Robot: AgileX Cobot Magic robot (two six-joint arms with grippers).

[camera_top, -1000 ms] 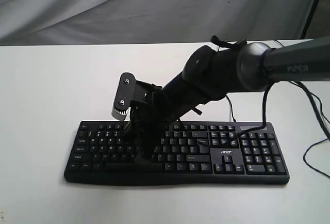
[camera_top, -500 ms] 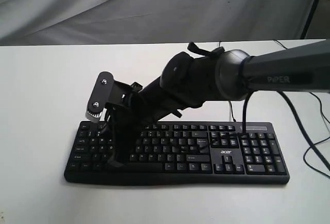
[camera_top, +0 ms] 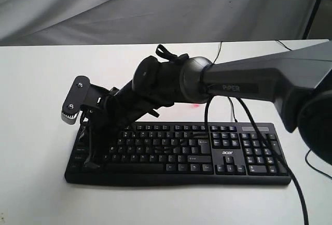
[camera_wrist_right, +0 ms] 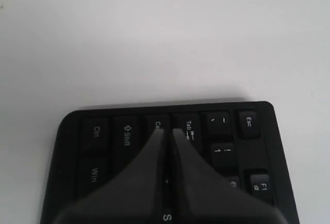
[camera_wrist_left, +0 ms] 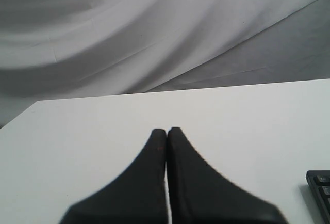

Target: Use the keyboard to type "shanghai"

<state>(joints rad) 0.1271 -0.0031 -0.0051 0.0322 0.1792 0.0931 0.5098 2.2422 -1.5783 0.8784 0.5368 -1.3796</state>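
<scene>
The black keyboard [camera_top: 228, 157] lies along the front of the white table, with its acer logo near the number pad. My right arm reaches across it to its left end. The right gripper [camera_top: 92, 164] is shut and points down at the leftmost keys. In the right wrist view its tips [camera_wrist_right: 168, 131] sit between the Caps and Tab keys of the keyboard [camera_wrist_right: 124, 136], with the S key legend just behind them. My left gripper [camera_wrist_left: 166, 130] is shut on nothing and hovers over bare table. Only a corner of the keyboard [camera_wrist_left: 320, 182] shows in that view. The exterior view does not show the left gripper.
A thin black cable [camera_top: 292, 181] hangs from the right arm past the keyboard's right end to the table front. A dark stand leg [camera_top: 314, 7] rises at the back right. A grey cloth backdrop [camera_top: 155, 7] closes the far side of the table.
The right arm has swept left along the keyboard, carrying its shut gripper from the middle letter keys to the left end.
</scene>
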